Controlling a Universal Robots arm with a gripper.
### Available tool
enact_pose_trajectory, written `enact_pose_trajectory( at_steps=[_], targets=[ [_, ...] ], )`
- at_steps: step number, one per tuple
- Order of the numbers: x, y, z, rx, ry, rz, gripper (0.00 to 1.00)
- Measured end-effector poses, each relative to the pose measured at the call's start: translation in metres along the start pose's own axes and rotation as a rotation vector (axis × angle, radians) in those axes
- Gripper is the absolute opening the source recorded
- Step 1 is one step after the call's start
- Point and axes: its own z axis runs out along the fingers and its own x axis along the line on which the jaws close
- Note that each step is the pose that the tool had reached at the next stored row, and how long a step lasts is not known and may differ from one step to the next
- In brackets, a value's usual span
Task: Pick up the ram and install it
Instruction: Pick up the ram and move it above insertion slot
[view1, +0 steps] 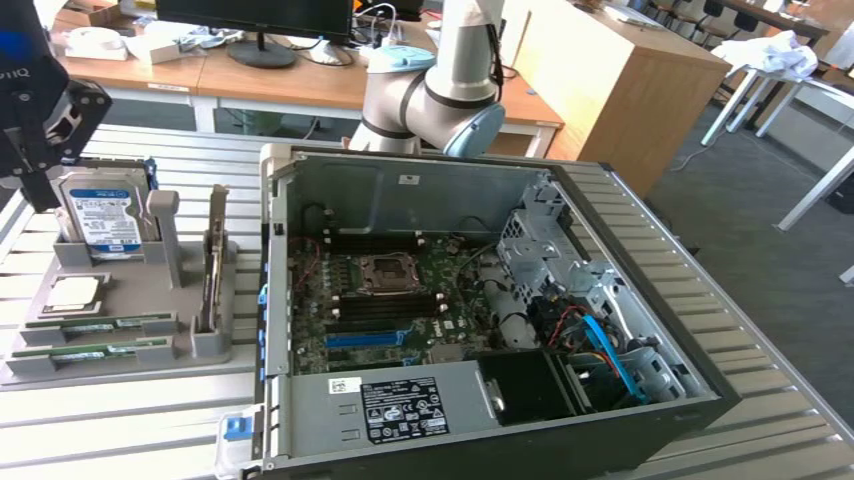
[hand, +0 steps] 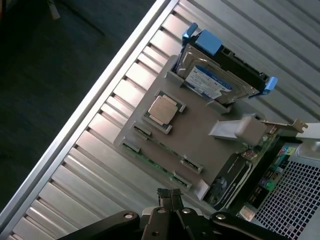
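My claw (hand: 170, 195) hangs over the slatted table (hand: 75, 165) with its fingers pinched together on nothing, and its body is cut off by the frame edge. Just beyond it, the ram (hand: 152, 162) lies in the outermost slot of the grey tray (hand: 200, 135) beside a second stick (view1: 100, 324), both so thin that I make out little more than a strip of green. Farther along sit the processor (hand: 163, 109) and the upright hard drive (hand: 207, 82), while the computer case (hand: 295, 190) is, I think, the meshed corner cropped at the edge.
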Motion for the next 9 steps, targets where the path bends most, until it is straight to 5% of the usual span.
enact_pose_trajectory(
  at_steps=[9],
  targets=[
    [0.0000,-0.0001,0.0007,-0.0026,0.0049,-0.110,0.10]
  ],
)
